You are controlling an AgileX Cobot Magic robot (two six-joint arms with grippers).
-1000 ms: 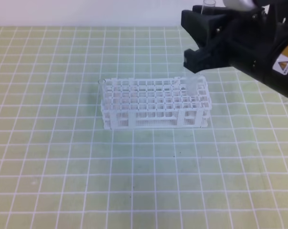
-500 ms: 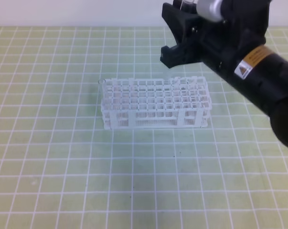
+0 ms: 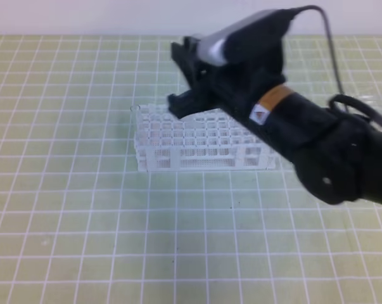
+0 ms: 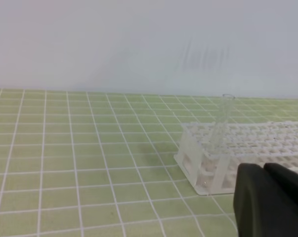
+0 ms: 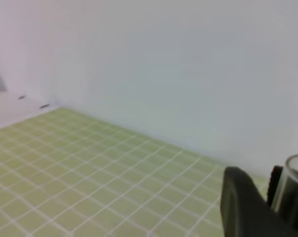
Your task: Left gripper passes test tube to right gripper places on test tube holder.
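Note:
The white test tube holder [image 3: 178, 149] stands mid-table on the green grid mat, and it also shows in the left wrist view [image 4: 247, 143]. My right gripper [image 3: 180, 76], black with a silver cap, hangs over the holder's rear left part. In the right wrist view its dark finger [image 5: 240, 207] sits beside the rim of a clear test tube [image 5: 297, 190], which it is shut on. That tube is hidden in the exterior view. Only a black part of my left gripper [image 4: 270, 202] shows, low and near the holder's end.
Another clear tube [image 4: 222, 123] stands slightly tilted in a hole at the holder's near-left end in the left wrist view. The right arm's black forearm [image 3: 317, 145] covers the holder's right end. A pale wall [image 4: 139, 44] runs behind the mat.
My right gripper has swept left from the table's rear right to above the holder's left part, and the arm now covers the holder's right end. The holder has not moved.

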